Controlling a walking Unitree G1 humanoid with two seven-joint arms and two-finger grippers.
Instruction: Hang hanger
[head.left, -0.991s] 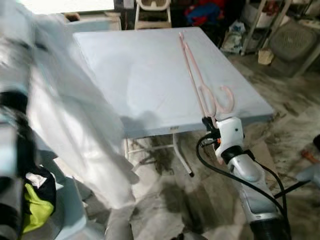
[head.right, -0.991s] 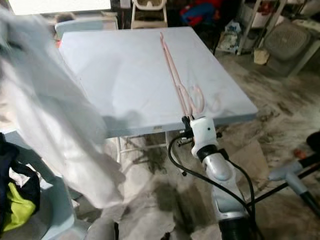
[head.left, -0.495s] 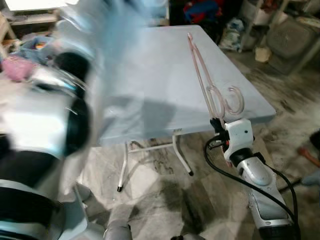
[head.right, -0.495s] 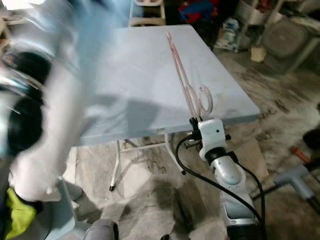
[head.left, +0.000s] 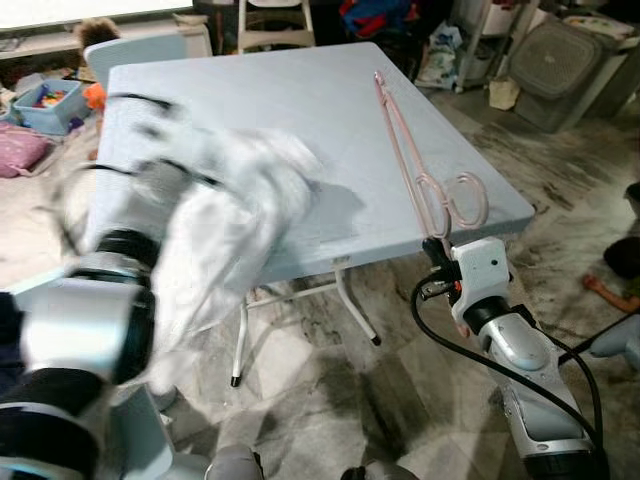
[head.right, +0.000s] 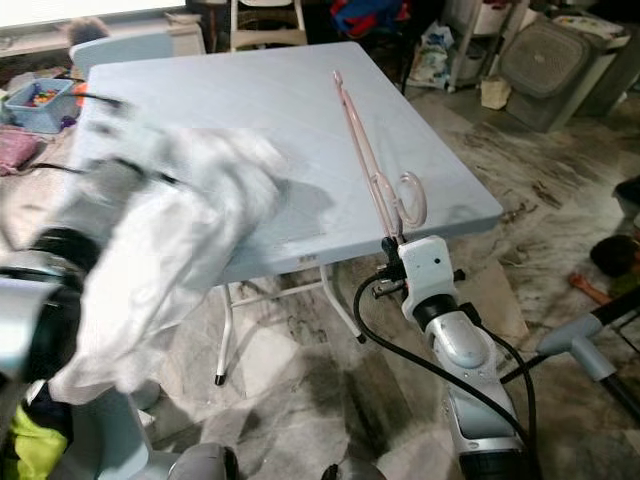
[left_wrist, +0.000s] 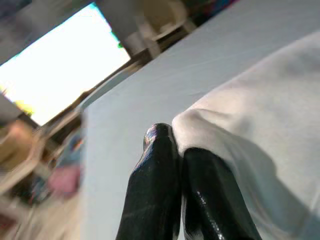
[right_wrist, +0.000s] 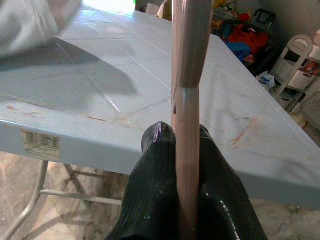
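Pale blue table (head.left: 300, 110) — pink hanger (head.left: 410, 165) clenched in right hand (right_wrist: 186, 150), long axis pointing away, hook near.

A pale blue-grey square plastic folding surface (head.left: 280, 110) stands on thin white metal legs (head.left: 241, 340) over a grey marbled tile floor (head.left: 320, 400) — scuffed and stained. Behind it sit a white chair (head.left: 268, 22) and a blue bin of toys (head.left: 45, 100). To the right, a grey ribbed plastic container (head.left: 570, 65) and white shelving (head.left: 470, 40) — cluttered with bags.
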